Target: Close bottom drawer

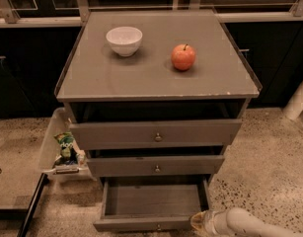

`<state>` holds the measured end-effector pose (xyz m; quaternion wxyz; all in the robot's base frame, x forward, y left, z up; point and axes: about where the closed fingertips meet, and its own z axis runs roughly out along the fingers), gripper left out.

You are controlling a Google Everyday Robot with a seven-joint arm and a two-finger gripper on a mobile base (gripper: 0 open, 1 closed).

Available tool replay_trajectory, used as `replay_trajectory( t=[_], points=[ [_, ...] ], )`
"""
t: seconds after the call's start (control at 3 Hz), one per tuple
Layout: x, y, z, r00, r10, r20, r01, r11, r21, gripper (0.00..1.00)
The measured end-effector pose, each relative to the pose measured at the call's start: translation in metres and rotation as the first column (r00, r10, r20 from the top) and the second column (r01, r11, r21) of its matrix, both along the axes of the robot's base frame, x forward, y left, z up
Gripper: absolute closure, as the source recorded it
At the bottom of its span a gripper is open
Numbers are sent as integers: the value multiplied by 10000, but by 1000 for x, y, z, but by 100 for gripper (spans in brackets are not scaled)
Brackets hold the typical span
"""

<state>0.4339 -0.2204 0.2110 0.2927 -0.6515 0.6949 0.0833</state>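
The bottom drawer [153,201] of the grey cabinet stands pulled far out, its shallow box empty, with its slim front panel and small knob [158,227] at the lower edge of the camera view. My gripper [199,221] is at the bottom right, right at the drawer front's right end; its white arm [249,225] runs off to the lower right. The middle drawer [156,165] and the top drawer [156,134] above are each slightly open.
A white bowl [124,40] and a red apple [183,57] sit on the cabinet top [116,78]. A clear bin [57,144] with a green snack bag [66,147] stands at the cabinet's left. A white post [298,100] stands at right on the speckled floor.
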Motion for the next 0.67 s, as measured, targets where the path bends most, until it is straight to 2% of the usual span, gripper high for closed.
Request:
replay_trajectory(
  t=[0.33,0.67],
  points=[
    [0,-4,-14,9999,142,-3,-142,9999,-82,100],
    [0,-4,-13,9999,142,-3,-142,9999,-82,100]
  ],
)
